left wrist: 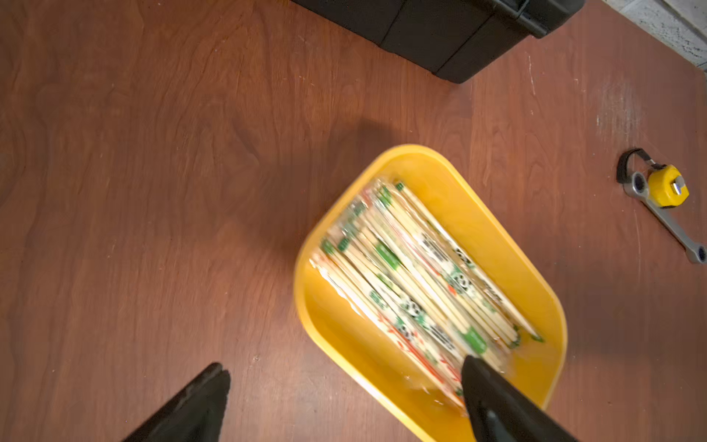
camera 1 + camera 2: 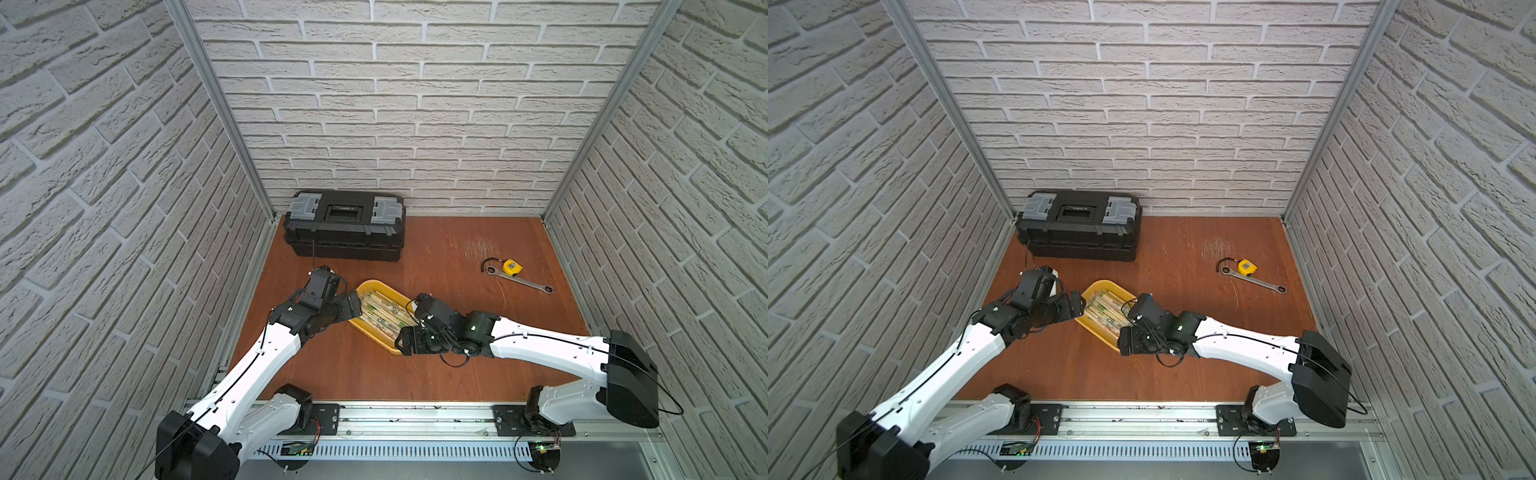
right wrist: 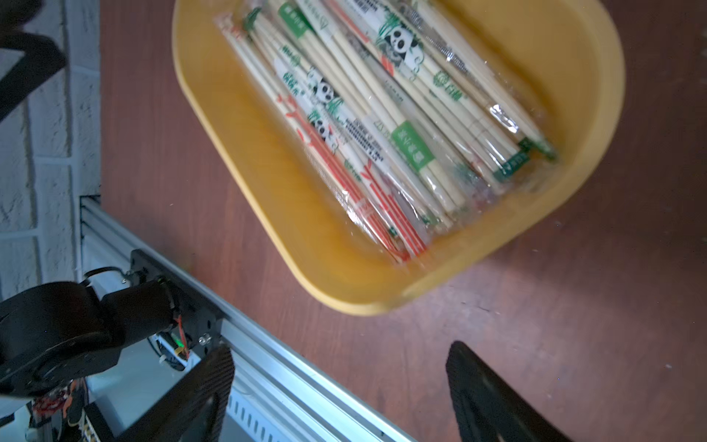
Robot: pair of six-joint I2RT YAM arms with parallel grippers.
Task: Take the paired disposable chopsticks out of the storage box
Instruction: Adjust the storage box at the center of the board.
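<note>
Both pincers are spread empty — the paired disposable chopsticks (image 1: 413, 275) are piled in the storage box (image 1: 440, 168), under one finger of the left gripper (image 1: 344, 363) and just ahead of the right gripper (image 3: 339, 348).

At back-left corner of surface (image 2: 353, 374): black plastic toolbox (image 2: 345, 224). Before it, left of middle: shallow yellow plastic tray (image 1: 497, 245) holding sleeved bamboo chopstick pairs (image 1: 413, 275). Toward right edge: yellow tape measure (image 2: 512, 266) touching metal wrench (image 2: 523, 282).
</note>
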